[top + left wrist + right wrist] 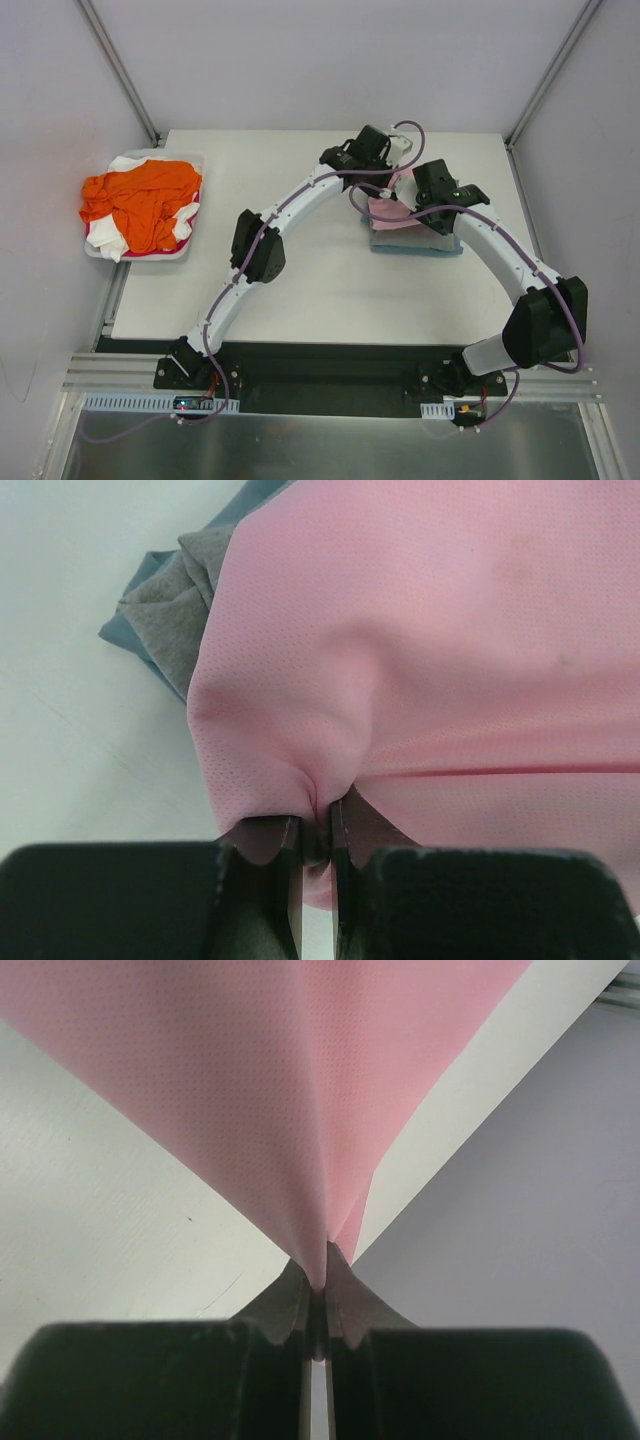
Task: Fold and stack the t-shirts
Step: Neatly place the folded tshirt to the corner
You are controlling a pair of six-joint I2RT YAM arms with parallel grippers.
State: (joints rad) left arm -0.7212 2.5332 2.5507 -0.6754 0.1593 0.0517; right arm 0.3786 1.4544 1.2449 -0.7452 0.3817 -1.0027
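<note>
The light pink t-shirt (385,208) hangs over the folded grey-blue t-shirt (415,245) at the table's right rear. My left gripper (400,176) is shut on a pinched fold of the pink t-shirt (430,630); in the left wrist view (318,825) the grey-blue t-shirt (165,620) peeks out from under it. My right gripper (421,205) is shut on another edge of the pink t-shirt (280,1080), which fans up taut from the jaws (318,1275). An orange t-shirt (140,200) lies crumpled on a white one (110,243) in the tray.
The white tray (150,257) sits off the table's left edge beside the left wall. The table's back edge (480,1070) and the grey wall behind it lie just past my right gripper. Both arms arch over the bare table (330,290).
</note>
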